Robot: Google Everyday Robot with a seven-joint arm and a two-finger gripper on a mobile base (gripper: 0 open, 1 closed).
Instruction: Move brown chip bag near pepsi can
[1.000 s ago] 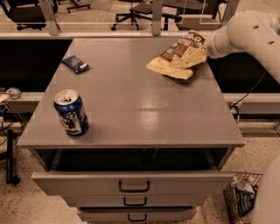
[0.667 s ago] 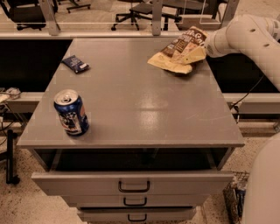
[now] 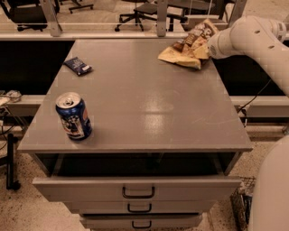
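Note:
The brown chip bag [image 3: 188, 46], crinkled, dark brown and cream-tan, lies at the far right corner of the grey table [image 3: 144, 99], partly lifted at its right end. My gripper [image 3: 207, 48] is at the bag's right edge, at the end of the white arm coming in from the right. The pepsi can [image 3: 73, 116] stands upright near the table's front left edge, far from the bag.
A small dark blue flat packet [image 3: 77, 65] lies at the far left of the table. Drawers with handles [image 3: 137, 192] are below the front edge. Office chairs [image 3: 140, 11] stand behind the table. The robot's white body [image 3: 271, 189] is at the lower right.
The chip bag has shifted slightly away toward the far right corner, and the arm slightly left. The can and the packet have not moved.

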